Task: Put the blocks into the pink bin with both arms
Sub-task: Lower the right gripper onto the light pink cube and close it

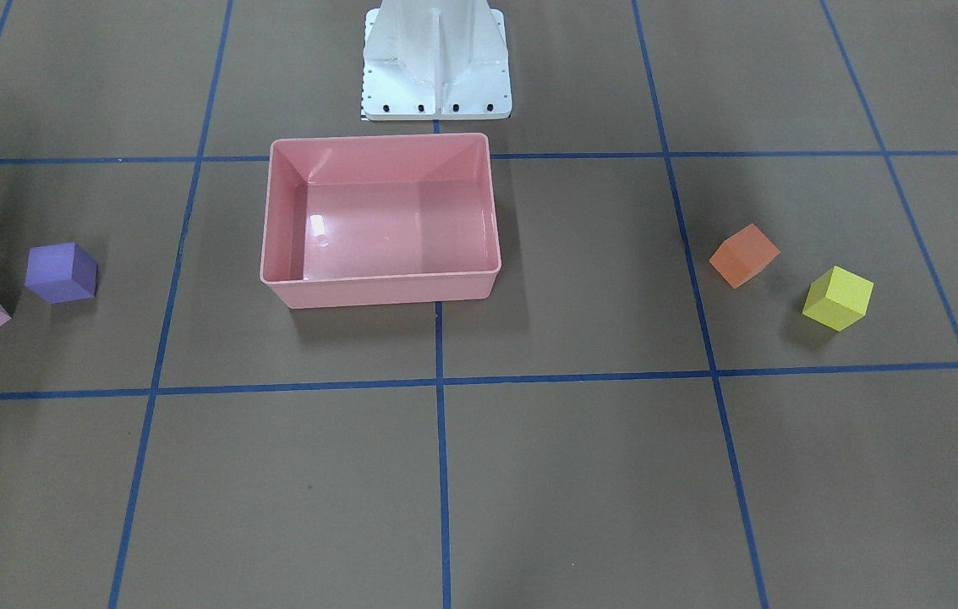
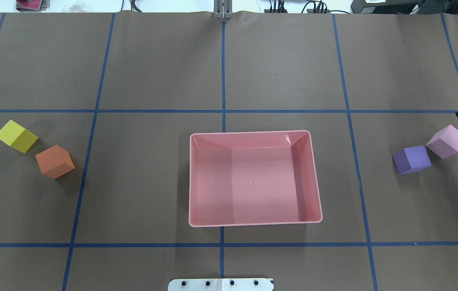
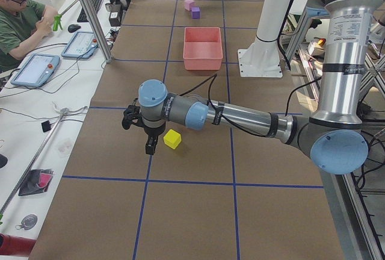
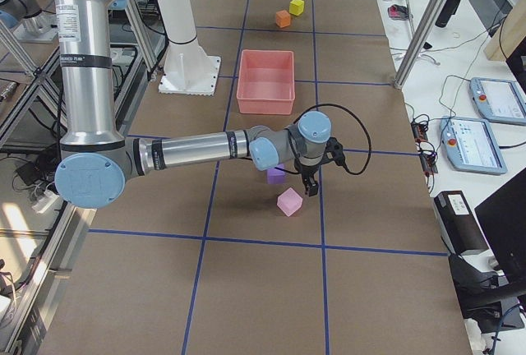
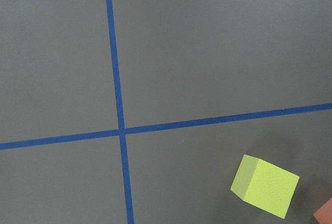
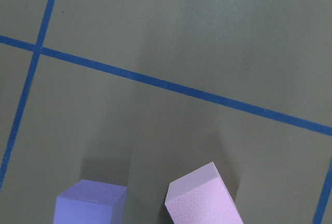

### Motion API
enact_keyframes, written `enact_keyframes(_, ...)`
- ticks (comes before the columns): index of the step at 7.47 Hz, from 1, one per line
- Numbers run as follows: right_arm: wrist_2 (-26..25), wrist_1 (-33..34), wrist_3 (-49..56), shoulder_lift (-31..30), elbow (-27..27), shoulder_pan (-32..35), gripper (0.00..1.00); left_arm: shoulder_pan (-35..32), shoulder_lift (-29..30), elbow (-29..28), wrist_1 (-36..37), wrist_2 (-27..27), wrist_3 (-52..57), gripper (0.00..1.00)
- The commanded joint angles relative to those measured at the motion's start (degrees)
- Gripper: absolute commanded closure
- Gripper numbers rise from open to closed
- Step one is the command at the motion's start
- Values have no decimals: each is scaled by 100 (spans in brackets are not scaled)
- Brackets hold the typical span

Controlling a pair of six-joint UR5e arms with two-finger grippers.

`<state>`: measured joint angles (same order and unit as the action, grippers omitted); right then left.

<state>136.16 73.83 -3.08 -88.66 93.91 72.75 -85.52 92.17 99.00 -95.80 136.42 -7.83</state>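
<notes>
The pink bin (image 2: pixel 307 182) sits open side up on the bench (image 2: pixel 152 60), just in front of the one white pedestal (image 1: pixel 436 63). We count four blocks, all outside the bin. Two lie well out to the bin's left: the orange block (image 2: pixel 55 161) nearer the bin, the yellow block (image 2: pixel 16 136) just beyond it. Two lie well out to the bin's right: the purple block (image 2: pixel 411 159) nearer, the light pink block (image 2: pixel 447 141) just beside it, farther out. Between each pair and the bin we see only brown bench and blue tape lines (image 2: pixel 223 72).

The left claw (image 3: pixel 150 145) hangs low beside the yellow block, on its side away from the bin. The right claw (image 4: pixel 309 189) hangs above the light pink block, likewise on the outer side. We cannot tell how far apart either claw's fingers stand.

Beyond the bench, one operator (image 3: pixel 24 16) sits near two tablets (image 3: pixel 36 70).
</notes>
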Motion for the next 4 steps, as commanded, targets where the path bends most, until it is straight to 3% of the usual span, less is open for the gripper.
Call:
enact_keyframes(1, -63, -334, 413, 42, -241, -400, 0, 0, 2, 6, 0, 7, 1, 0)
enact_keyframes(4, -450, -299, 851, 16, -267, -648, 1, 0, 2, -3, 0, -2, 1, 0)
